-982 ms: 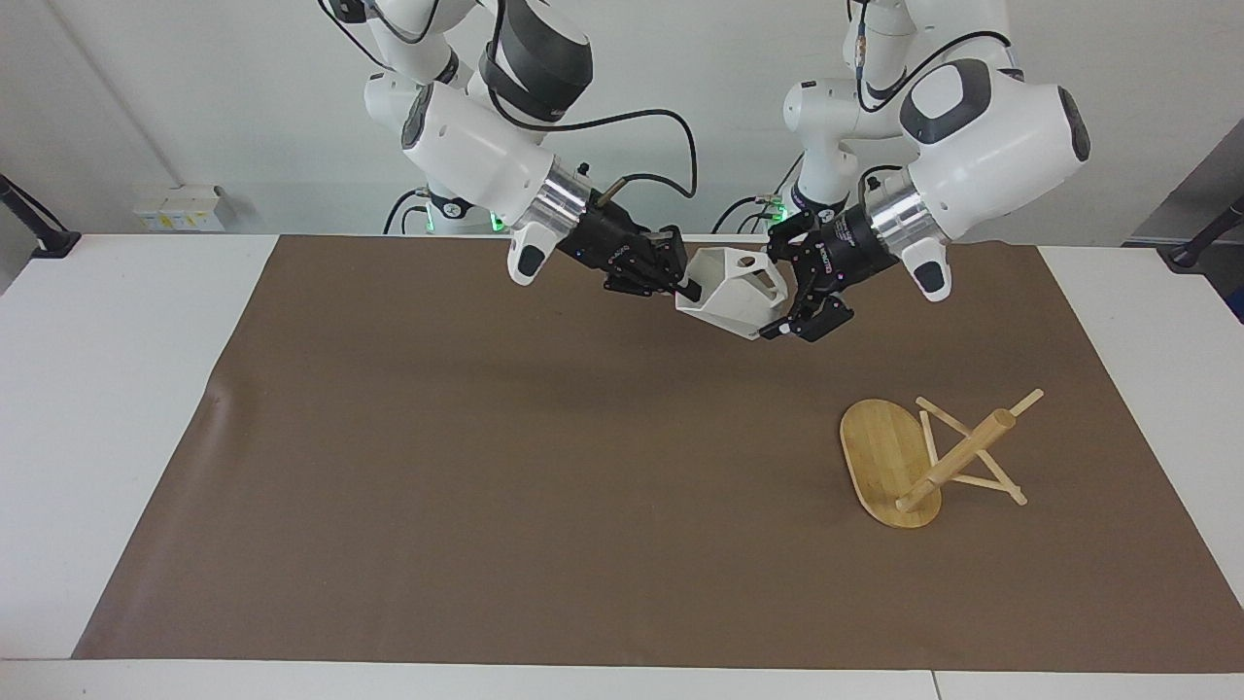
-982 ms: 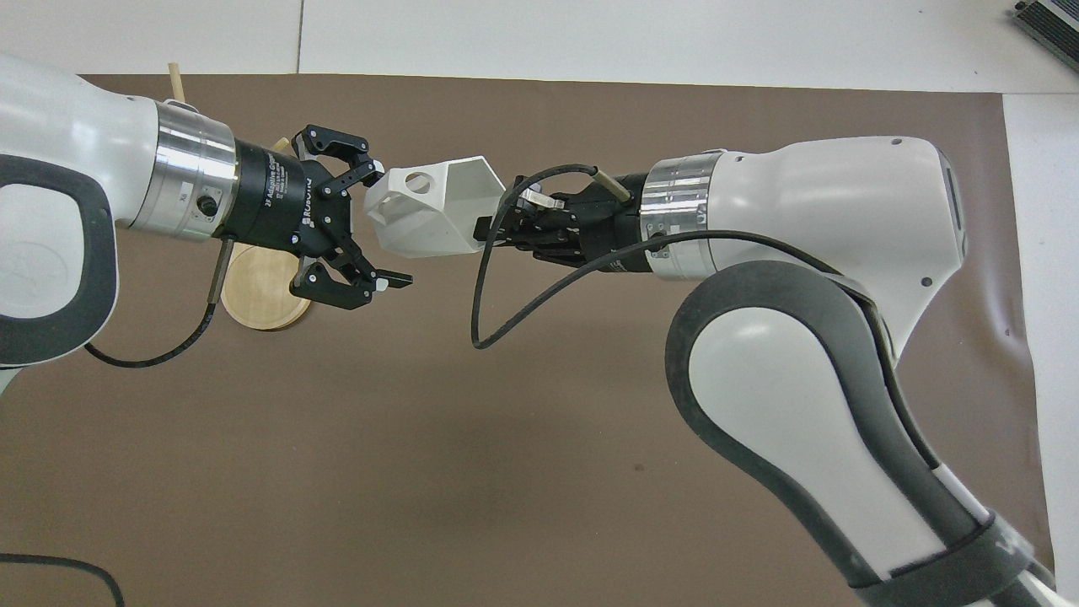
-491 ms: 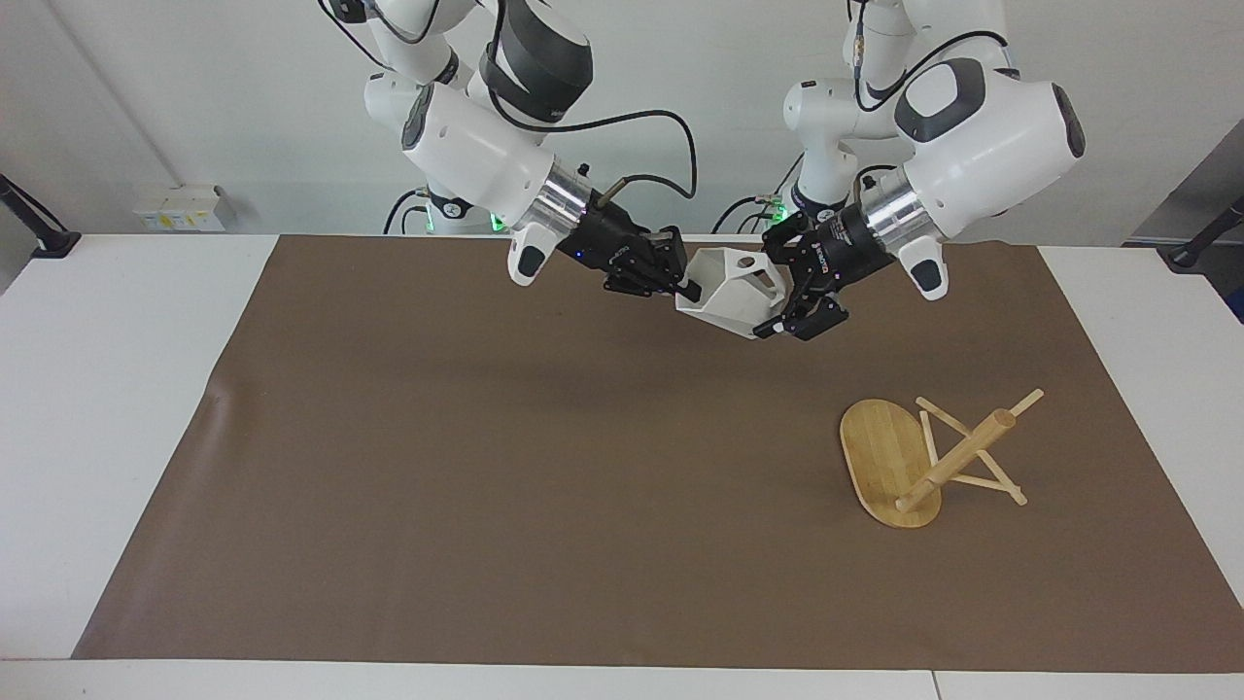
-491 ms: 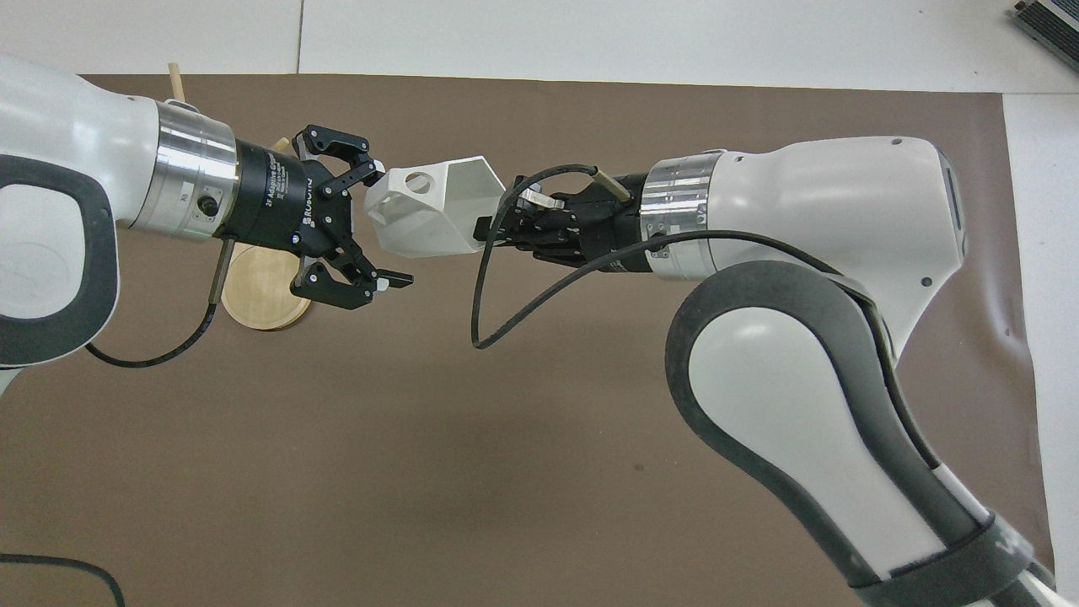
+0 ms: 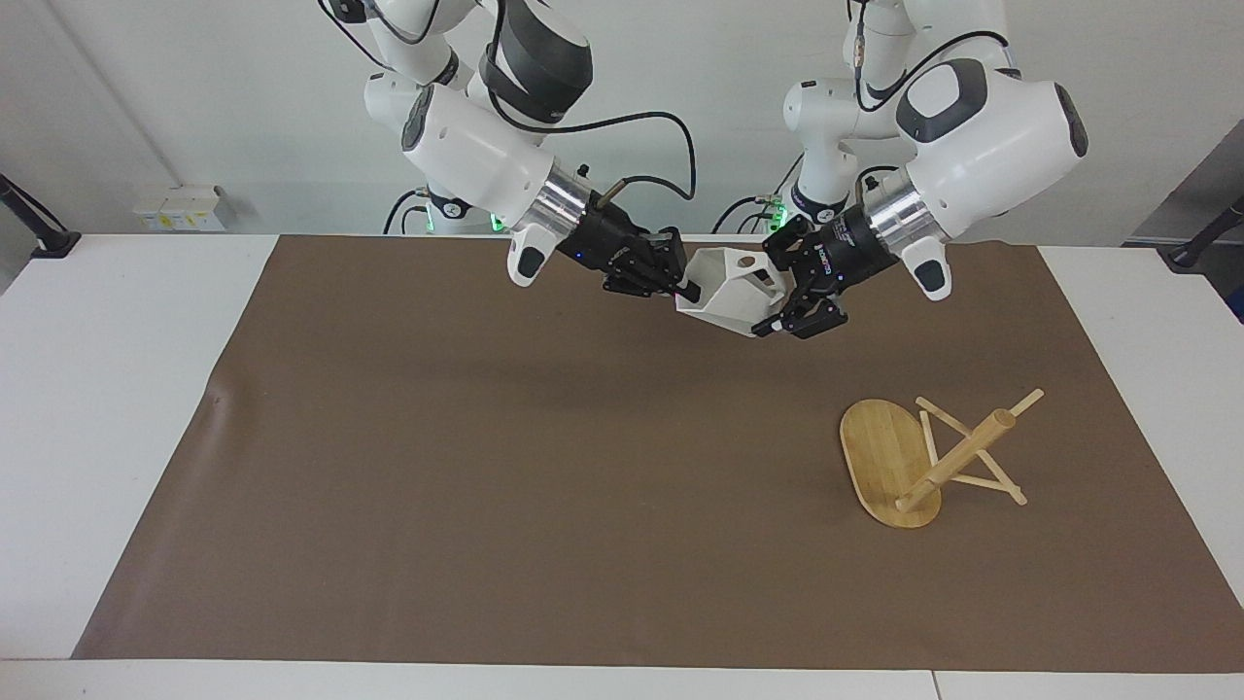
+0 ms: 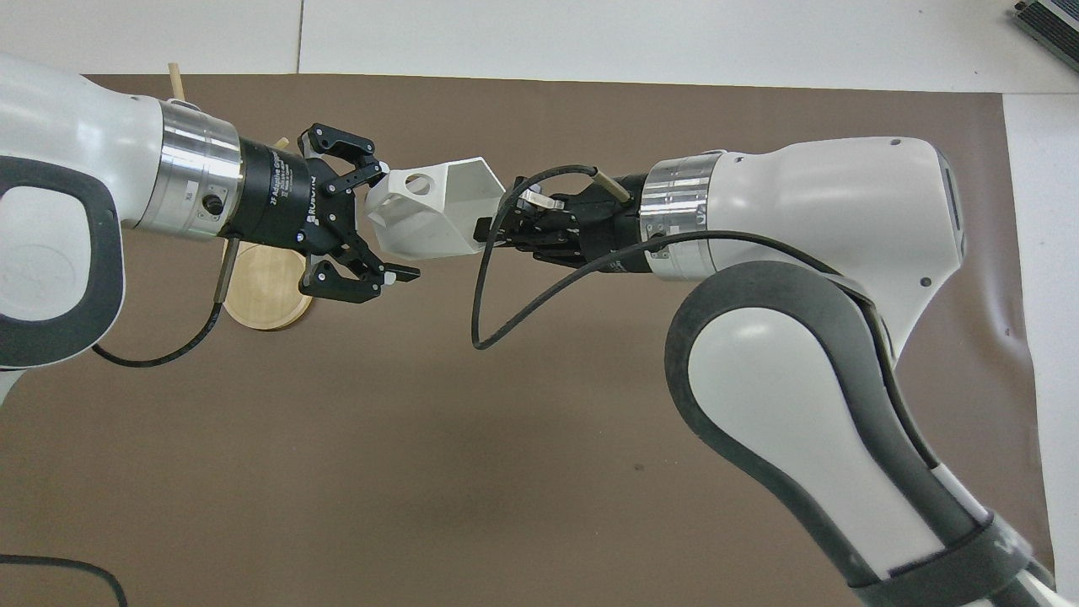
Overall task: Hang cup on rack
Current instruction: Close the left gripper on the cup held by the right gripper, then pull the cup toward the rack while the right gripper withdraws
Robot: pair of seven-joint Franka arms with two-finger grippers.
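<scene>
The white faceted cup (image 5: 729, 290) hangs in the air over the brown mat, lying sideways between both grippers; it also shows in the overhead view (image 6: 430, 221). My right gripper (image 5: 685, 284) is shut on its rim, seen in the overhead view too (image 6: 487, 233). My left gripper (image 5: 783, 292) is open, its fingers straddling the cup's handle end (image 6: 393, 219). The bamboo rack (image 5: 957, 455) lies tipped on its side on the mat toward the left arm's end, farther from the robots than the cup; my left gripper partly hides its oval base (image 6: 265, 291).
The brown mat (image 5: 486, 467) covers most of the white table (image 5: 117, 408). A black cable (image 6: 485, 312) loops down from my right wrist.
My left gripper has moved slightly closer onto the cup's handle end and its fingers have narrowed a little. The right gripper and the cup have barely moved. The rack has not moved.
</scene>
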